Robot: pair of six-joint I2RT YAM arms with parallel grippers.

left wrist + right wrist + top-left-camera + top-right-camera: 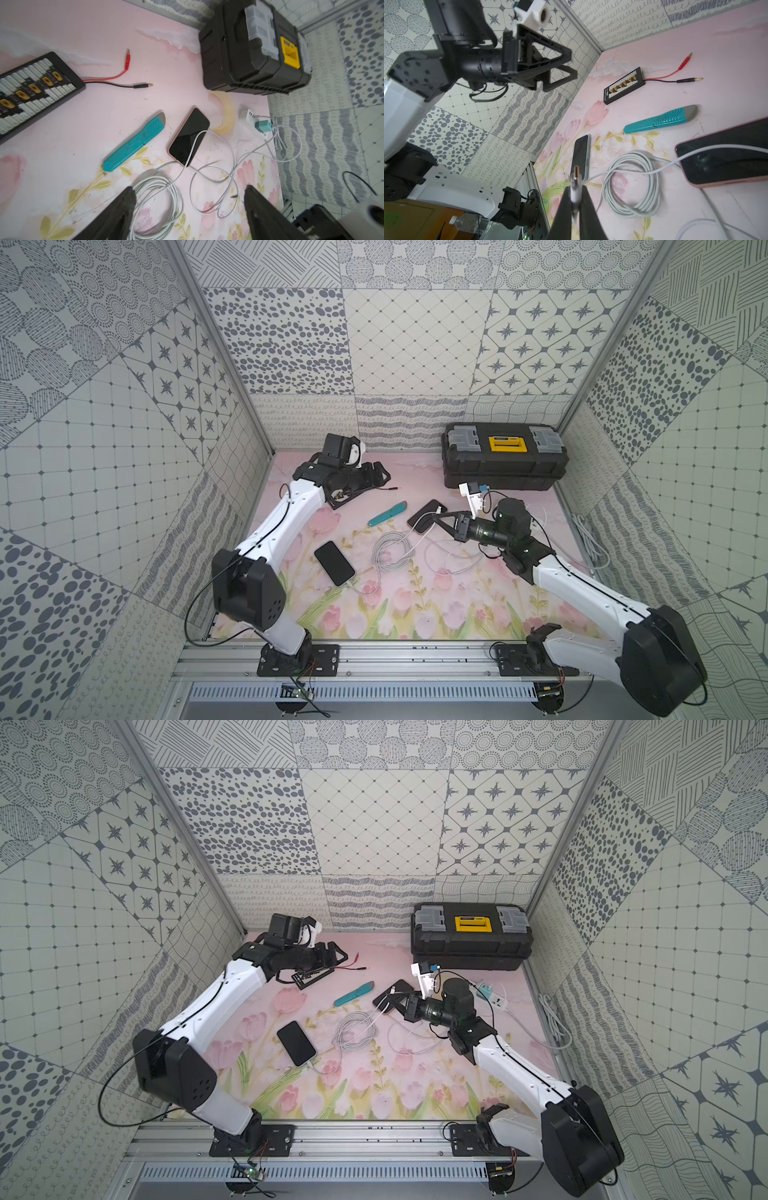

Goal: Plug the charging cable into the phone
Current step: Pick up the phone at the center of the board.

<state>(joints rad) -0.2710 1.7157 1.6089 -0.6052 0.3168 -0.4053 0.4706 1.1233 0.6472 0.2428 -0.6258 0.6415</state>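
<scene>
Right of table centre, right jaws clamped on white plug (574, 181), metal tip bare, near pink-edged phone (185, 136) lying flat, screen up. Left jaws apart, raised at back left near black board (624, 86). Second phone (333, 563) left of centre, cable coil (652, 180) between phones.

pink-cased phone (726, 166) cut off by frame edge, connector board (340, 498) half hidden under left arm (291, 510)

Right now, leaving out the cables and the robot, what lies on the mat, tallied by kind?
Phones: 2
Toolbox: 1
Utility knife: 1
Connector board: 1
Power strip: 1
Charger plug: 1
Total: 7
</scene>
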